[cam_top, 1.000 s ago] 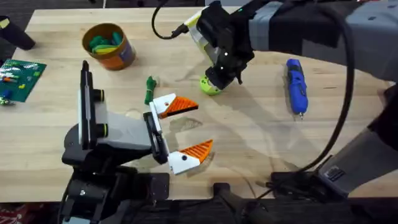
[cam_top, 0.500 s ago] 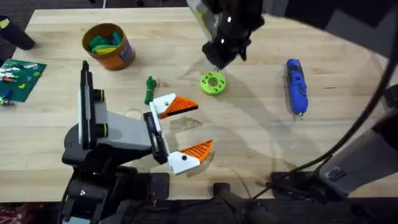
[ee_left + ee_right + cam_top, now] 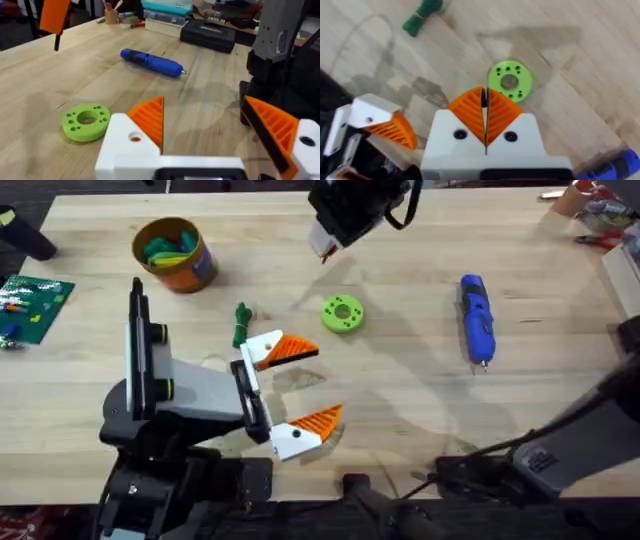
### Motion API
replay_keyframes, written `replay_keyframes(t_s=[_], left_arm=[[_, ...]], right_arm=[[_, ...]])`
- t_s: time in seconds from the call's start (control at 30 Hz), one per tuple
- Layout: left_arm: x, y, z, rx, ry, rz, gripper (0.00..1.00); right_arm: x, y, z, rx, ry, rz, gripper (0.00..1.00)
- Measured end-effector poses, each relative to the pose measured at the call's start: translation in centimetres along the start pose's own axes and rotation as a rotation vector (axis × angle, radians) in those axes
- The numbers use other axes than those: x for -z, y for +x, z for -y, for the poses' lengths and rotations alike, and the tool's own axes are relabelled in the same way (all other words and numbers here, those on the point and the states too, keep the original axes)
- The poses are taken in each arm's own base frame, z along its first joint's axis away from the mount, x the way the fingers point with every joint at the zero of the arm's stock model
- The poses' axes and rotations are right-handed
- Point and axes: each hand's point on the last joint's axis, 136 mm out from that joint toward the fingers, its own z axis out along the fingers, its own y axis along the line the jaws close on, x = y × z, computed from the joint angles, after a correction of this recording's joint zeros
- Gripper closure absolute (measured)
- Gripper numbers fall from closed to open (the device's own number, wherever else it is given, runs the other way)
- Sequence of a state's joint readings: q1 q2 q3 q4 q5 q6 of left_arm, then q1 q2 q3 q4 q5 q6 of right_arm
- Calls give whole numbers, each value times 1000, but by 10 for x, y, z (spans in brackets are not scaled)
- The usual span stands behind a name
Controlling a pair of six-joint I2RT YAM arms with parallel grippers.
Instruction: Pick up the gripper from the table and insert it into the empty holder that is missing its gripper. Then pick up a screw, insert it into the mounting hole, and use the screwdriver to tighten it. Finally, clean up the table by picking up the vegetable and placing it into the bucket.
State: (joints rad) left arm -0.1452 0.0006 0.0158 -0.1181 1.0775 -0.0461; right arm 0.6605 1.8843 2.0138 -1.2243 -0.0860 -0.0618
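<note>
The blue screwdriver lies at the table's right. A slim green vegetable lies left of centre, just beyond my left gripper, which rests open and empty. The orange bucket stands at the far left with green pieces in it. A green disc with holes lies flat mid-table. High above and beyond it hangs my right gripper, shut on a thin dark screw. The loose gripper and holder are out of view.
A green circuit board sits at the left edge. Hand tools lie at the far right corner, and a black case stands past the screwdriver. Bare wood lies between the disc and the screwdriver.
My right gripper has risen from the green disc and drawn back toward the far edge. The disc, tilted under it before, now lies flat. The left arm has not moved.
</note>
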Motion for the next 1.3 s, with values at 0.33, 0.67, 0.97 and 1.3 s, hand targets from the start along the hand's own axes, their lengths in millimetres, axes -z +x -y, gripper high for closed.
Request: replay_keyframes(t_s=[0.33, 0.67, 0.97, 1.3], left_arm=[[0, 0, 0, 0, 0, 0, 16], [0, 0, 0, 0, 0, 0, 16], [0, 0, 0, 0, 0, 0, 16], [0, 0, 0, 0, 0, 0, 16]], right_arm=[[0, 1, -66, 159, -107, -2, 995], [0, 12, -124, 302, -168, -16, 995], [30, 16, -160, 387, -204, 8, 995], [31, 28, -158, 396, -183, -40, 995]])
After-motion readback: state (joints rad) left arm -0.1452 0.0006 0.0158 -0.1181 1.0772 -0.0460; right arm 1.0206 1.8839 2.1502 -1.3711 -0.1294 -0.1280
